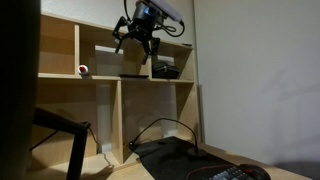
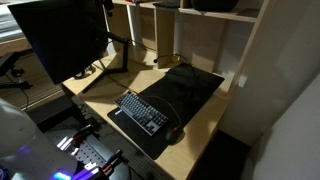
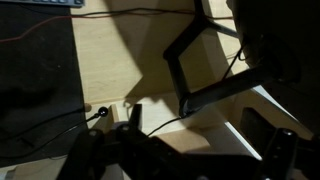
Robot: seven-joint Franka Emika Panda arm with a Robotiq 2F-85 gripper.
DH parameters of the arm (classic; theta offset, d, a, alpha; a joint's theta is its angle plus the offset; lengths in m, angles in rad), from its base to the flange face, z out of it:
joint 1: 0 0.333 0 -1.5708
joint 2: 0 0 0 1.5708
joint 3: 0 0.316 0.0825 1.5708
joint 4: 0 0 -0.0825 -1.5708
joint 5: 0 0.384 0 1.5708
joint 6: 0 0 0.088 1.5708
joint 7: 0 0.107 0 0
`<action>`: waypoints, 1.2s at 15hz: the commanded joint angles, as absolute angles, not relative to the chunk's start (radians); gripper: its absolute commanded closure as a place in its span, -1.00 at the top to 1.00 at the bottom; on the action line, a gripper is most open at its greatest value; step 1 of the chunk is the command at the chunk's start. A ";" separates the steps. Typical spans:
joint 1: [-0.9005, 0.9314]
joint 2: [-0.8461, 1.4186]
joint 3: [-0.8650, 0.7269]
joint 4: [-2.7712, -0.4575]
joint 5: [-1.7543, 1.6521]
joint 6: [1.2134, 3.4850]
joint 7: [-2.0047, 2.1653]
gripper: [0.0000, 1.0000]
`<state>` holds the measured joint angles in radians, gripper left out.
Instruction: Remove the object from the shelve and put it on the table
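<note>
Small object (image 1: 83,70) apart from raised gripper (image 1: 135,48)

Shelf (image 1: 100,55) & desk (image 2: 205,118): pale matt wood. Desk mat (image 2: 190,85): black, matt, cloth-like. Keyboard (image 2: 140,112): black plastic, nr desk's front edge.

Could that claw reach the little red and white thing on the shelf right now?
Probably yes: the gripper hangs open before the shelf where the small object sits, with nothing visibly between them.
</note>
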<state>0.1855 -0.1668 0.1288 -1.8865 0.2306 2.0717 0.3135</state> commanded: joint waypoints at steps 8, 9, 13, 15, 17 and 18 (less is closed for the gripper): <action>0.230 0.128 0.202 -1.564 0.166 2.415 0.654 1.00; 0.230 0.135 0.201 -1.550 0.166 2.414 0.657 1.00; 0.219 0.215 0.198 -1.458 0.209 2.306 0.654 1.00; 0.209 0.296 0.197 -1.366 0.294 2.255 0.646 1.00; 0.212 0.383 0.186 -1.267 0.325 2.259 0.677 1.00; 0.218 0.425 0.184 -1.216 0.338 2.264 0.689 1.00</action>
<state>0.2132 0.2781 0.1900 -1.4071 0.2947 2.3000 0.6598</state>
